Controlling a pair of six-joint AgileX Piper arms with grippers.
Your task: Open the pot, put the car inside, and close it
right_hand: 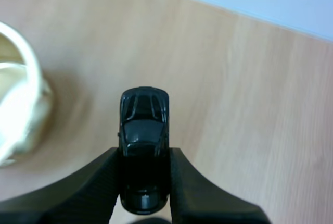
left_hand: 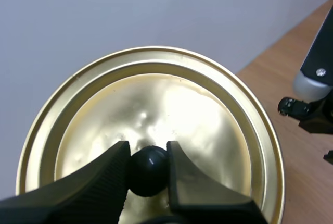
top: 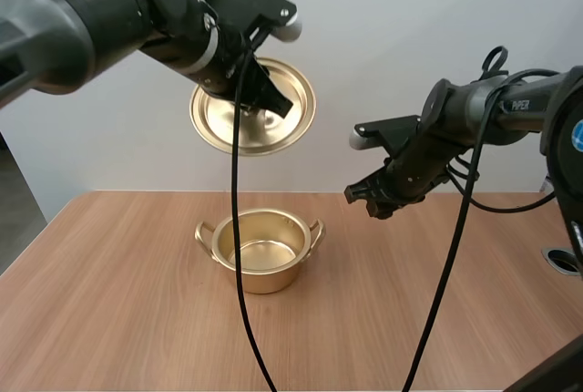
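Car point(right_hand: 143, 125), small and black, sits pinched between the two fingers of the right claw point(right_hand: 143, 156), held in the air above the bench point(top: 410, 319) and well clear of it. Its long axis runs in line with the fingers, nose pointing away from the wrist, and the grip takes it across its flanks near the tail.

In the high view the pot point(top: 262, 251) stands open on the bench at about 8 o'clock from that claw, apart from it and lower. Its mouth faces up and nothing is visible inside. The right arm is the nearer one to the pot's rim on that side, and it is the arm carrying the load.

The left claw point(left_hand: 148, 153) is clamped on the black knob point(left_hand: 148, 174) of the lid point(top: 219, 123), which hangs tilted, high at roughly 12 o'clock from the pot.

Opening looks done; placing the car is the step in hand. The coming move probably calls for a shift toward 8 o'clock until the car is over the mouth, then a descent before letting go. The lid seems high enough to leave that path free.
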